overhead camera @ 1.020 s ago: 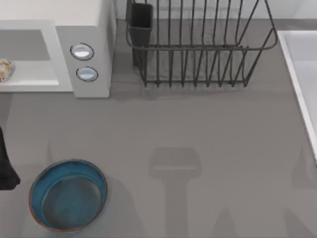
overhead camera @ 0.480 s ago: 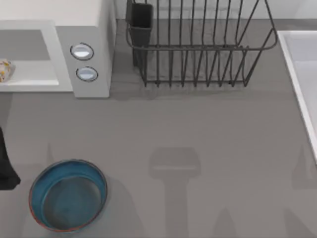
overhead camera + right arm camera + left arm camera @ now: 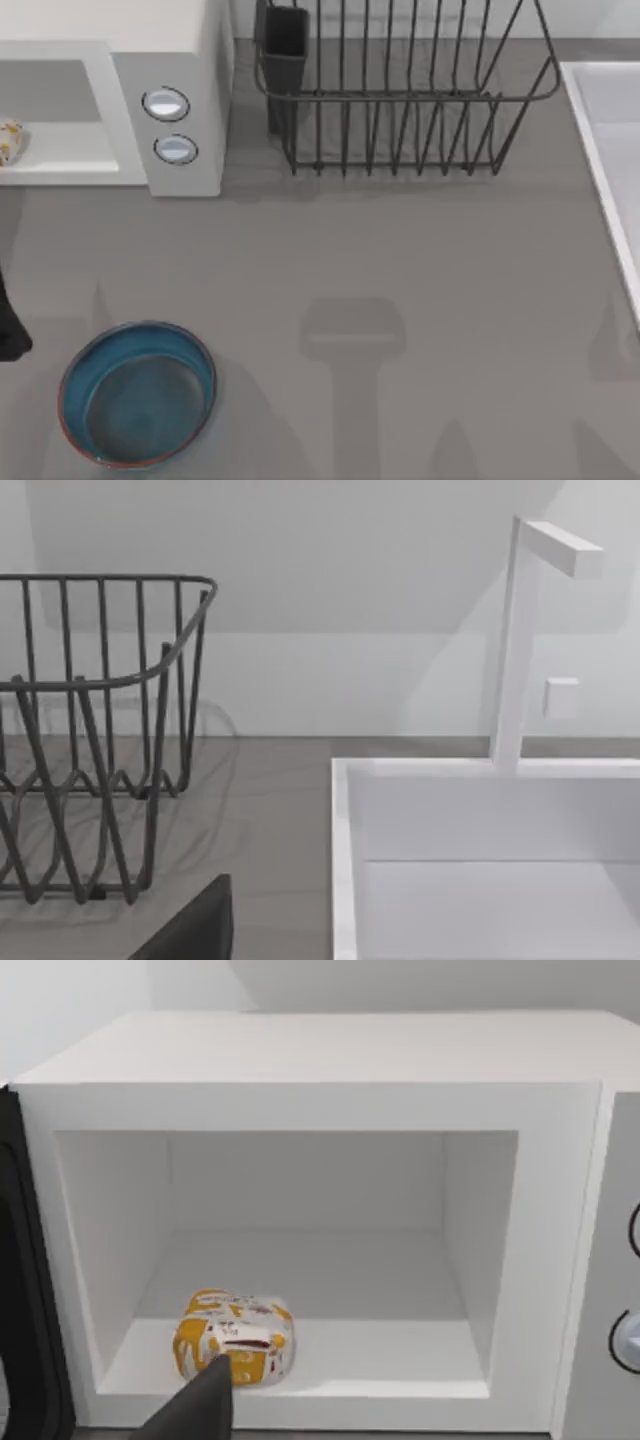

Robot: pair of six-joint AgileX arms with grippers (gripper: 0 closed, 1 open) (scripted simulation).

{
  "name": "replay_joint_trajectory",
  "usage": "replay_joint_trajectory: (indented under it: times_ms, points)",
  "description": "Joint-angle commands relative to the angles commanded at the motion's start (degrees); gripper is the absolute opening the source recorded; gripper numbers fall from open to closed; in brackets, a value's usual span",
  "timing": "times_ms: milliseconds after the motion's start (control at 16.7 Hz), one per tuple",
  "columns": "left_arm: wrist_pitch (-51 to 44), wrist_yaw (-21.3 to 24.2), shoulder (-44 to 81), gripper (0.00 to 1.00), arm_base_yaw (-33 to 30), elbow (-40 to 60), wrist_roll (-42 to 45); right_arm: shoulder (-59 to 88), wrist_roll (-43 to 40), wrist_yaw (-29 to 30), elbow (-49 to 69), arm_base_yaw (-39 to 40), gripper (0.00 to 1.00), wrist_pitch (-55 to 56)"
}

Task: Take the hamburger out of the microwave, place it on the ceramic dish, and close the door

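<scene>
You had a wide bare stretch of table (image 3: pixel 420 260) beside the microwave (image 3: pixel 185 100), its cavity gaping. The hamburger (image 3: pixel 235 1338) sat near the cavity's front lip, just beyond your left gripper (image 3: pixel 195 1410); its spread I couldn't tell. Since a second earlier, that arm had slid toward the microwave; ceramic dish (image 3: pixel 138 393) unmoved.

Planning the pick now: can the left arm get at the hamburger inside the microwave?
Probably yes. The door is swung open, the hamburger sits near the front of the microwave, and nothing lies between it and the left hand.
</scene>
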Motion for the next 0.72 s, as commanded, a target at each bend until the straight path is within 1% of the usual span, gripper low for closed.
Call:
replay_joint_trajectory:
  times_ms: [120,300,720]
  points:
    - [4.11,0.95,7.62,1.0,1.29,2.86,0.53,0.0,0.0,0.0,0.0,0.0,1.0,0.0]
    - [11.85,2.73,22.8,1.0,3.53,8.41,1.47,0.0,0.0,0.0,0.0,0.0,1.0,0.0]
    - [33.04,7.57,67.31,1.0,8.51,24.65,3.63,0.0,0.0,0.0,0.0,0.0,1.0,0.0]
